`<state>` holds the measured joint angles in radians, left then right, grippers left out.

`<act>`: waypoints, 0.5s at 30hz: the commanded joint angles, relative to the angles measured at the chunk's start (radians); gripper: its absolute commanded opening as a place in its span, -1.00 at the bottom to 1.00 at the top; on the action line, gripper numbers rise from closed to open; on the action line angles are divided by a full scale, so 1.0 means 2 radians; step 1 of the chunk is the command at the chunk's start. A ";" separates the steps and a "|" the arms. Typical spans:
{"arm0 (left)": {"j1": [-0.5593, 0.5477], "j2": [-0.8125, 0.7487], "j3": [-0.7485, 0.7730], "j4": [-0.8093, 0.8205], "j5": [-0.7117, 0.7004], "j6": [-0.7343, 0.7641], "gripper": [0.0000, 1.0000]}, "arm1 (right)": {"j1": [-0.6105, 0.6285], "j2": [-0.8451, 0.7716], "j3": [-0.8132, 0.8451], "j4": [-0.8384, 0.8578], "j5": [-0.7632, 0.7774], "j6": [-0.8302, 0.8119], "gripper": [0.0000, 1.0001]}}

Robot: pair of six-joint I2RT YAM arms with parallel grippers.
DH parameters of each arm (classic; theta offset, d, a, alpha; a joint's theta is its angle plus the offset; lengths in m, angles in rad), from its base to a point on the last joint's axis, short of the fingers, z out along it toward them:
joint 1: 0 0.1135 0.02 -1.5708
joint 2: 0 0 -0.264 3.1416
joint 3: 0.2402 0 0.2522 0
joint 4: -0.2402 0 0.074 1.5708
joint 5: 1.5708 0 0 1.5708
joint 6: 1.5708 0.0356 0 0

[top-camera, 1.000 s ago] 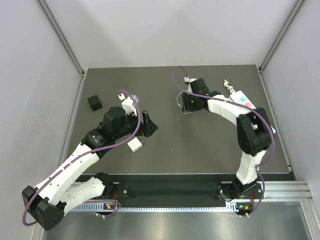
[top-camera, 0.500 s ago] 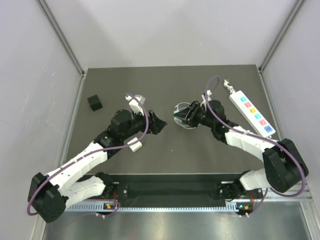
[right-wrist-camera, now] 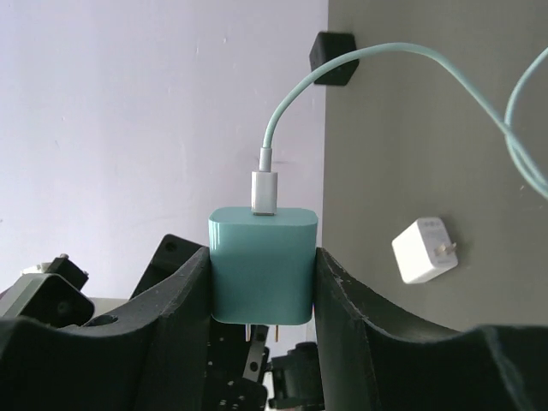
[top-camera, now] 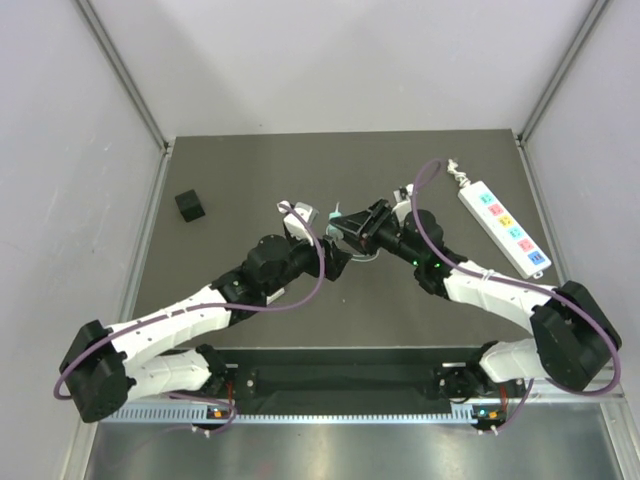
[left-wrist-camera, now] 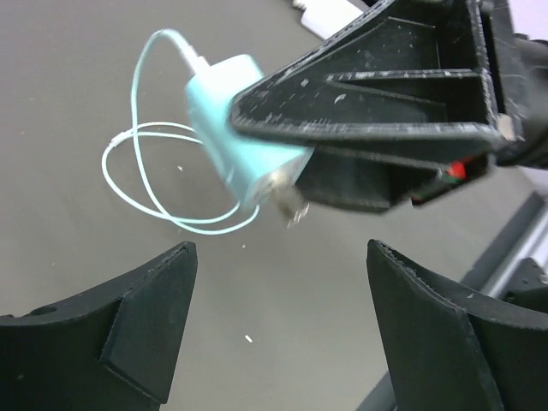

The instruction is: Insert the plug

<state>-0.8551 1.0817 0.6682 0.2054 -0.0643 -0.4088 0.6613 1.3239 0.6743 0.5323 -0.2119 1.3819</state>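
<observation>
My right gripper (right-wrist-camera: 263, 254) is shut on the teal plug (right-wrist-camera: 263, 265) and holds it off the table, prongs toward the left gripper and the teal cable (right-wrist-camera: 360, 73) trailing from its far end. In the top view the right gripper (top-camera: 347, 225) is at the table's middle. My left gripper (left-wrist-camera: 278, 282) is open and empty, just below the plug (left-wrist-camera: 240, 137), whose prongs stick out from the right gripper's fingers (left-wrist-camera: 385, 86). In the top view the left gripper (top-camera: 335, 262) faces the right one closely. The white power strip (top-camera: 505, 228) lies at the back right, apart from both.
A black cube (top-camera: 188, 205) sits at the back left and also shows in the right wrist view (right-wrist-camera: 334, 56). A white charger (right-wrist-camera: 425, 249) lies on the dark mat. The cable loop (left-wrist-camera: 137, 171) rests on the mat below the plug.
My right arm has carried the teal plug up and left to the table's middle. My left arm has swung right until its open gripper faces the plug.
</observation>
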 commanded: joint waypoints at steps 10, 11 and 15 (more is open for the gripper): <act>-0.040 -0.016 0.027 0.036 -0.154 0.036 0.60 | 0.048 -0.036 0.005 0.028 0.051 0.025 -0.63; -0.040 -0.017 0.027 0.037 -0.155 0.035 0.59 | 0.048 -0.038 0.004 0.028 0.051 0.025 -0.63; -0.041 -0.018 0.023 0.048 -0.157 0.033 0.56 | 0.048 -0.038 0.011 0.021 0.051 0.014 -0.63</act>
<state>-0.9318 1.0676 0.6884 0.2337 -0.3374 -0.3588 0.7441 1.2835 0.6743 0.5316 -0.1310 1.4303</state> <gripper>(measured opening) 0.786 0.442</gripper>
